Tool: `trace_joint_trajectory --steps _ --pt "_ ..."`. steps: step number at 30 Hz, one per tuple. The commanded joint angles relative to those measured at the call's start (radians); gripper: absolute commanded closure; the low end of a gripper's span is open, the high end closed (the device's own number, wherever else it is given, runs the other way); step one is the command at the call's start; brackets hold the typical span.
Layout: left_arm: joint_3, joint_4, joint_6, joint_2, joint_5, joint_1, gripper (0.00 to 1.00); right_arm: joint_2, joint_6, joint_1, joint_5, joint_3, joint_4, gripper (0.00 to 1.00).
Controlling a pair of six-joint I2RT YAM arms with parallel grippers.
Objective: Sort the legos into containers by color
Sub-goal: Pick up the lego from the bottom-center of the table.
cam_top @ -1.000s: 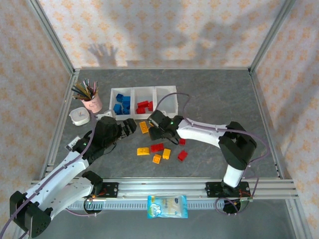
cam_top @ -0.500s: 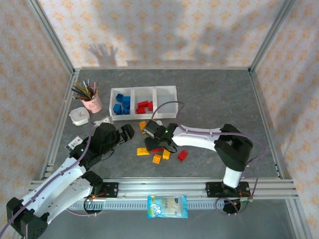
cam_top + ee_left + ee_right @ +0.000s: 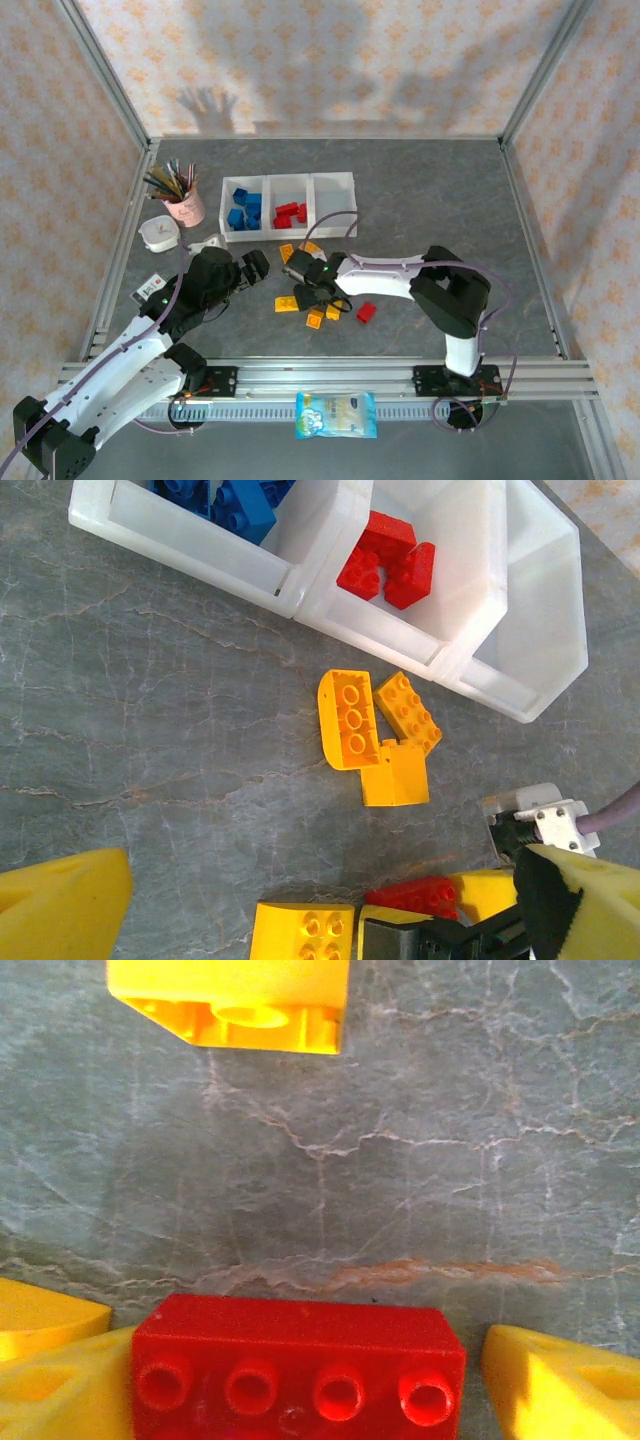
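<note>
On the grey marbled tabletop, the three joined translucent white plastic bins hold blue bricks in the left bay and red bricks in the middle one. The left gripper hovers wide open and empty. The right gripper sits among loose yellow bricks near the bins, its jaws spread around a red four-stud plastic brick lying on the table. The brick's long axis spans pad to pad, studs toward the wrist camera; one pad seems to touch it
</note>
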Motion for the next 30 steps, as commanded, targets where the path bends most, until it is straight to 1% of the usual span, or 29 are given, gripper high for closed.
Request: trace_joint_trajectory --steps 1,3,8,10,12,16,22,26,30 --pt "-0.012 -0.019 0.003 -0.001 -0.024 -0.005 0.01 0.022 0.005 0.001 0.072 0.017 -0.067 0.22" --pt "-0.010 -0.016 0.004 -0.001 -0.027 -0.006 0.01 0.022 0.001 -0.001 0.078 0.018 -0.061 0.26" --pt "-0.003 -0.012 0.009 0.010 -0.029 -0.005 0.01 0.030 -0.011 -0.001 0.038 0.021 -0.033 0.35" --pt "0.000 -0.014 0.011 0.013 -0.036 -0.005 0.01 0.011 -0.013 -0.002 0.024 0.010 -0.002 0.38" --pt "0.003 -0.016 0.015 0.015 -0.041 -0.006 0.01 -0.011 -0.008 -0.004 0.038 0.007 0.008 0.41" --pt "0.018 -0.025 0.017 0.015 -0.065 -0.006 0.01 -0.049 -0.014 -0.023 0.077 0.030 -0.011 0.41" --pt "0.054 -0.020 0.036 0.024 -0.125 -0.004 0.01 -0.092 -0.074 -0.087 0.126 0.120 -0.024 0.40" --pt "0.101 -0.011 0.062 0.059 -0.157 0.008 0.01 -0.069 -0.130 -0.132 0.141 0.221 -0.006 0.40" --pt "0.130 0.019 0.093 0.089 -0.146 0.050 0.01 0.001 -0.181 -0.172 0.138 0.352 0.020 0.40"
